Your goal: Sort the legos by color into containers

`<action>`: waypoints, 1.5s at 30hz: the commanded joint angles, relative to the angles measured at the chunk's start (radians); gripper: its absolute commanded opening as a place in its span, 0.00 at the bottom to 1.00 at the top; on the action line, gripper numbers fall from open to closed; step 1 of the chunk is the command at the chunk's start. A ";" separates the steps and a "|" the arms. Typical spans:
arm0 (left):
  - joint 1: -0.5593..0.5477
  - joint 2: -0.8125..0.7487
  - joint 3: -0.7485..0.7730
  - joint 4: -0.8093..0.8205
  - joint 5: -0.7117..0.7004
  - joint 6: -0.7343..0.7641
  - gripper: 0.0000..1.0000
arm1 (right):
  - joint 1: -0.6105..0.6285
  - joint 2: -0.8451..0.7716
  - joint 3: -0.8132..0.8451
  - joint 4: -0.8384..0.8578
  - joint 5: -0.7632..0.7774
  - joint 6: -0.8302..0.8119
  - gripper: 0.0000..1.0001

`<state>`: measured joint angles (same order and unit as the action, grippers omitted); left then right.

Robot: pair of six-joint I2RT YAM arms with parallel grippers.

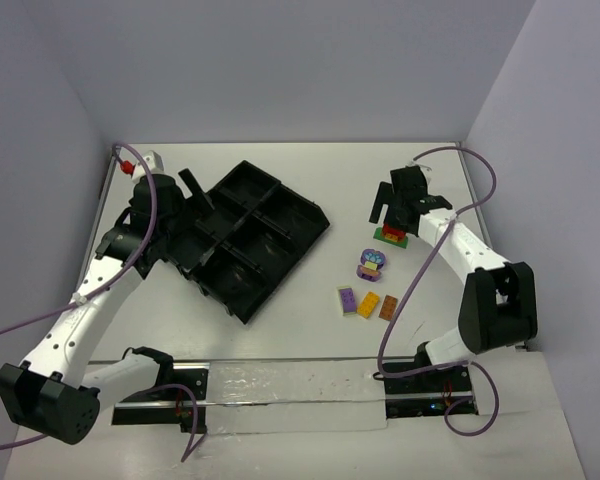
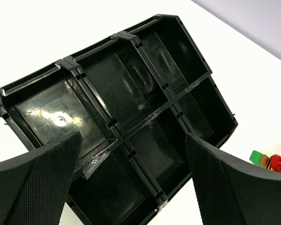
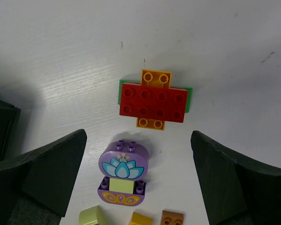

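**Overhead and wrist views.** One black divided tray point(image 1: 265, 235) sits askew on the white worktop point(image 1: 310, 175). Six rectangular compartments can be counted in the left wrist view, in two rows of three. In the overhead view the left arm hides the tray's left edge.

**Claws (two).**
- The left claw point(image 2: 132, 138) hangs over the tray with its fingers spread wide, gripping nothing.
- The right claw point(image 3: 138, 136) is right of the tray, over the bricks, equally spread and empty.

**Legos.** All lie on the worktop to the right of the tray: two built-up groups and three loose bricks.

- **Group 1 (three parts)**, just right of the tray's right corner:
  - a red brick point(image 3: 153, 104) with eight studs on top;
  - an orange brick point(image 3: 153, 77) crossing beneath it, two studs showing at each end;
  - a green plate point(image 3: 122, 89) at the bottom, visible only at its two sides.
- **Group 2 (three parts)**, right of the tray and nearer the arm bases than Group 1:
  - a rounded purple lotus piece point(image 3: 122, 165) printed in pale blue;
  - a lime brick point(image 3: 122, 185);
  - a purple base point(image 3: 122, 198) with gold ornament.
- **Loose bricks (three)**, in a row nearer the arm bases still, right of the tray's near corner:
  - a purple-and-lime brick point(image 1: 348, 300);
  - an orange-yellow brick point(image 1: 368, 304);
  - a brown brick point(image 1: 388, 307).
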<state>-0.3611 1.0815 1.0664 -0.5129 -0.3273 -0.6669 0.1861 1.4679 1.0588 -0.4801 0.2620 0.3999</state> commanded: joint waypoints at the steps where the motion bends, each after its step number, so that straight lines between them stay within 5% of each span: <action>1: -0.006 0.013 0.028 0.012 0.029 0.021 0.99 | -0.022 0.034 0.063 0.025 -0.003 -0.012 1.00; 33: -0.005 -0.007 0.016 -0.005 0.015 0.039 0.99 | -0.055 0.180 0.086 0.033 0.035 0.050 1.00; 45: -0.006 -0.004 0.015 -0.005 0.014 0.035 0.99 | -0.056 0.217 0.087 0.046 0.006 0.034 0.92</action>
<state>-0.3611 1.0935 1.0664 -0.5285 -0.3103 -0.6395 0.1368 1.6760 1.1263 -0.4637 0.2675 0.4366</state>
